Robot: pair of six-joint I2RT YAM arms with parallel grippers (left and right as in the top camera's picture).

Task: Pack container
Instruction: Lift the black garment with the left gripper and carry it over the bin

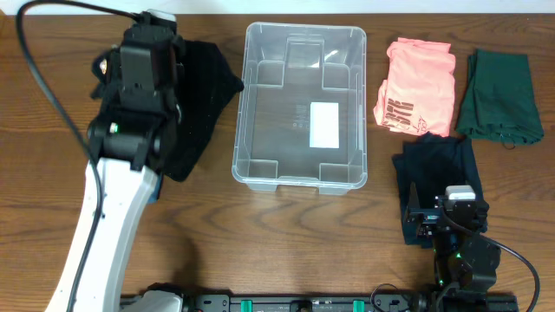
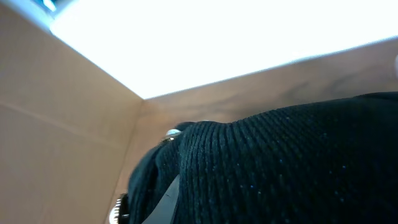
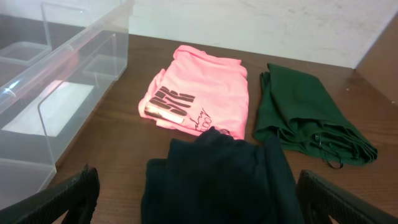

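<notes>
Nearest me, my right gripper (image 3: pixel 196 186) sits low over the surface (image 1: pixel 286 243) with its fingers spread wide and nothing between them. A folded navy garment (image 3: pixel 217 177) lies directly under and ahead of it. That arm is tucked in close to its base, with the wrist angled forward and down. Beyond the navy piece, a pink shirt (image 3: pixel 199 93) and a dark green garment (image 3: pixel 298 112) lie side by side, near each other but apart. The container (image 1: pixel 303 29) stands mid-surface, to the left of those three. It is clear-walled and holds nothing, so only the white label on its floor shows. Farthest out, my left arm (image 1: pixel 139 82) stretches from its base to the far left of the surface, and the wrist there is tipped up enough that its camera sees the white wall behind the surface. A black knit garment (image 2: pixel 292 162) fills that view and hangs from my left gripper just beside the container's left wall. My left gripper is clamped on the knit, though cloth and wrist hide the fingers. I judge packing has barely begun, and the step in hand is getting the black piece up and into the container. The next move calls for a steady hold, enough lift to clear the rim, and a short carry to the right. A trailing edge could snag the wall.
</notes>
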